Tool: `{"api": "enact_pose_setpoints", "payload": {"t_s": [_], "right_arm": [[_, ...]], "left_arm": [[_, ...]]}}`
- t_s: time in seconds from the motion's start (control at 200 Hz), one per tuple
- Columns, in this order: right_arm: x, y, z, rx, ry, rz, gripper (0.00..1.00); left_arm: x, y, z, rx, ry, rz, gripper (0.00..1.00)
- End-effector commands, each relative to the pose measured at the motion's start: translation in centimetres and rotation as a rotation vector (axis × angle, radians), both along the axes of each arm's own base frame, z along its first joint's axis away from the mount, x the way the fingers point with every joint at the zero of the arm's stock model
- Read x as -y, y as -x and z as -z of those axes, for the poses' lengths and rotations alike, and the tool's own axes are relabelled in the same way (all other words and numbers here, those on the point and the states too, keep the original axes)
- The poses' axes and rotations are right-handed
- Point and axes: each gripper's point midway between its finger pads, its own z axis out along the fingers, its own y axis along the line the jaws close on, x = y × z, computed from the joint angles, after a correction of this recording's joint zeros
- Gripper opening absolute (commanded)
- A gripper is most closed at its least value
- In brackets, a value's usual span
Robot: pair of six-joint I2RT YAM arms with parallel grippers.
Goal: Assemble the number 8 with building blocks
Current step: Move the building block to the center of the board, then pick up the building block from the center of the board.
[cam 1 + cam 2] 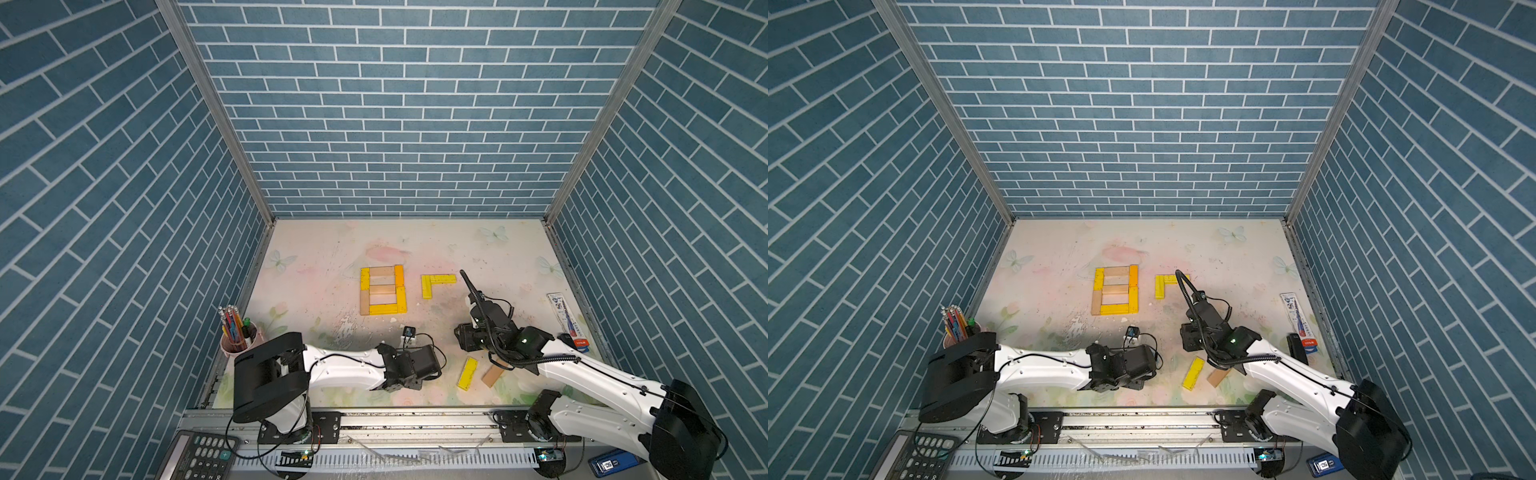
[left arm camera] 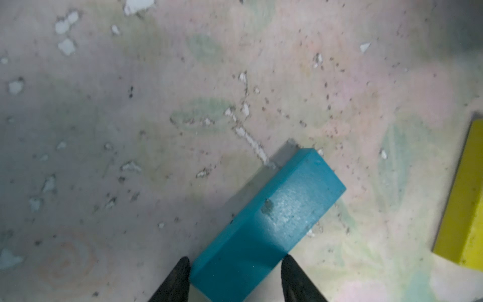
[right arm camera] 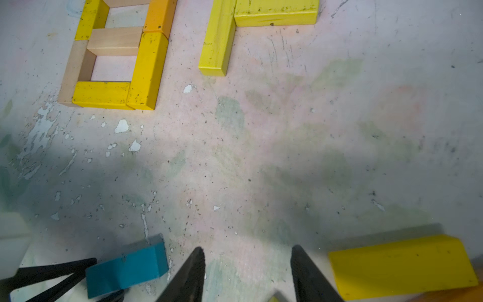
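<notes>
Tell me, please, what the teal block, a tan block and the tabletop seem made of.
The teal block: likely wood under matte opaque paint; crisp edges, one small chip.
The tan block: bare unpainted wood, faint grain showing.
The tabletop: probably printed floral film over board, flaked to white patches.

Bare table (image 1: 332, 245) lies behind the 8 (image 1: 382, 291) and the yellow L (image 1: 436, 284), with only a narrow lane between those two. A wide free patch runs from them to the arms. Nearer, the left gripper (image 2: 235, 258) clasping the teal block (image 2: 266, 224), a yellow block (image 1: 467, 372) and a tan block (image 1: 492, 376) crowd the way. The right arm (image 1: 590, 374) overhangs the tan one.
</notes>
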Motion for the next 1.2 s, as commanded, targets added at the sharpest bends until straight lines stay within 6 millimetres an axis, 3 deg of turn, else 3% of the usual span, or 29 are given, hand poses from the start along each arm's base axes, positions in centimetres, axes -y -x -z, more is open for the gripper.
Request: {"api": "enact_pose_setpoints", "payload": {"t_s": [0.0,0.36,0.48,0.87,1.055,1.195], "right_arm": [[1.8,0.3,0.2,-0.006,0.038,0.083,0.54],[3.5,0.3,-0.6,0.022,0.066,0.140,0.53],[3.4,0.3,-0.4,0.019,0.069,0.136,0.49],[3.2,-0.4,-0.4,0.011,0.075,0.115,0.50],[2.9,-0.7,-0.3,0.001,0.078,0.104,0.50],[1.4,-0.6,0.1,-0.028,0.049,0.025,0.51]], "left_arm": [[0.8,-1.4,0.1,0.004,0.000,0.044,0.57],[3.9,-7.1,-0.3,0.050,0.021,0.043,0.56],[5.1,-9.0,-0.6,0.058,0.044,0.057,0.56],[8.0,-14.2,-1.2,0.089,0.088,0.160,0.56],[8.7,-15.1,-1.7,0.095,0.095,0.172,0.56],[8.2,-14.8,-3.1,0.106,0.111,0.173,0.58]]}}
